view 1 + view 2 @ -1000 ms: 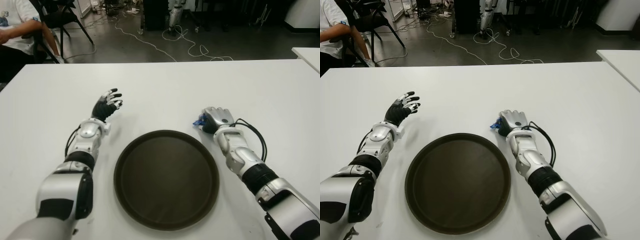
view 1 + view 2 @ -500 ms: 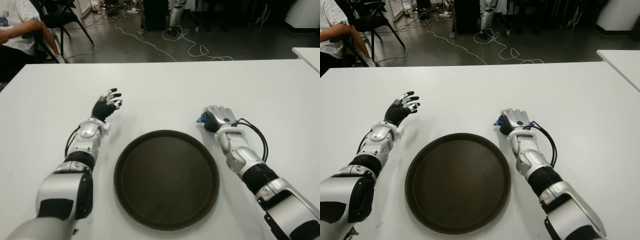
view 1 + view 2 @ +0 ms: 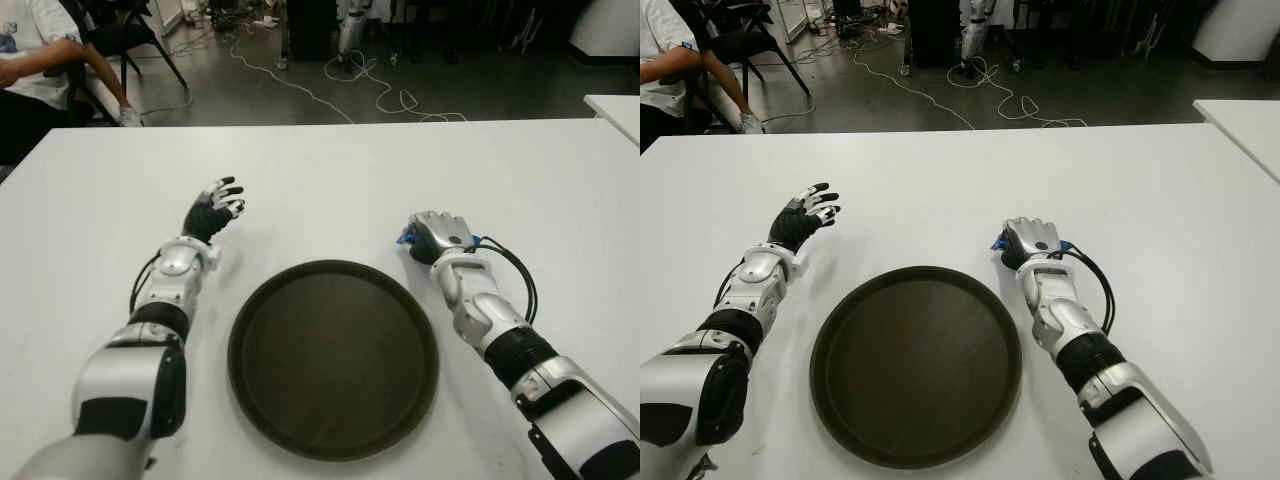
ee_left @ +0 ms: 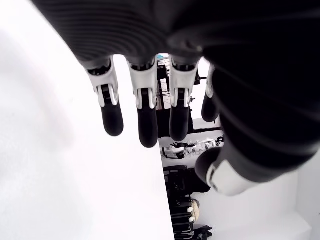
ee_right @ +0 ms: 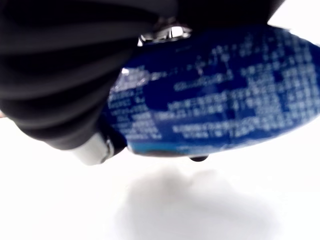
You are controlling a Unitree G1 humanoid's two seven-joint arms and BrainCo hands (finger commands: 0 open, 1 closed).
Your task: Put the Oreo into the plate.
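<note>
My right hand is curled around a blue Oreo packet, just past the far right rim of the dark round plate. Only blue corners of the packet peek out at the hand's left and right sides in the eye views. In the right wrist view the packet hangs a little above the white table with its shadow beneath. My left hand shows to the far left of the plate, fingers spread and holding nothing.
The white table stretches wide around the plate. A seated person and a chair are at the far left beyond the table edge. Cables lie on the floor behind. Another white table's corner shows at far right.
My right hand with the Oreo packet has shifted slightly right and away from me, lifting a little. The left hand has not moved.
</note>
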